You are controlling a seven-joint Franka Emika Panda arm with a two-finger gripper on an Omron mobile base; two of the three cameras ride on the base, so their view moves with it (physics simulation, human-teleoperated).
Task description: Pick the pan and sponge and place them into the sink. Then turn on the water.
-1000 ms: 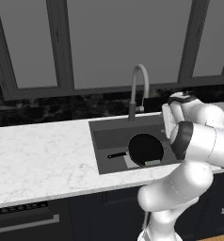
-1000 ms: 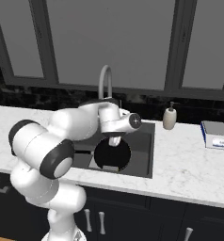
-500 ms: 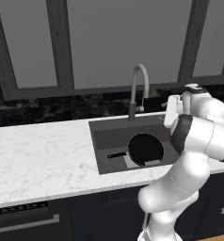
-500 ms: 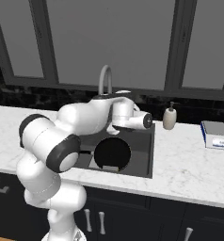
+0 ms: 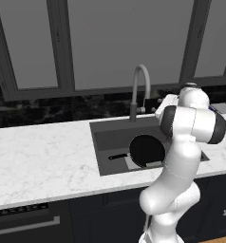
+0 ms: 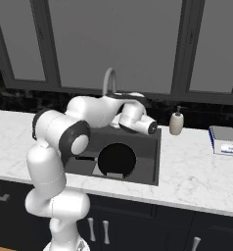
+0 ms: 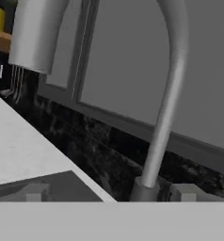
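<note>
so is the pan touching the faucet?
Apart. In the left base view the pan lies on the sink floor, with bare basin between it and the faucet base at the back rim.

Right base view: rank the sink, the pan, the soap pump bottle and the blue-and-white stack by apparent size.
1. sink
2. pan
3. blue-and-white stack
4. soap pump bottle

Round flat black frying pan (image 5: 146, 150): round rim fully visible in the right base view.
Dark grey recessed sink basin (image 6: 147, 162): left part covered by the arm.
Gripper jaws: cannot tell.
</note>
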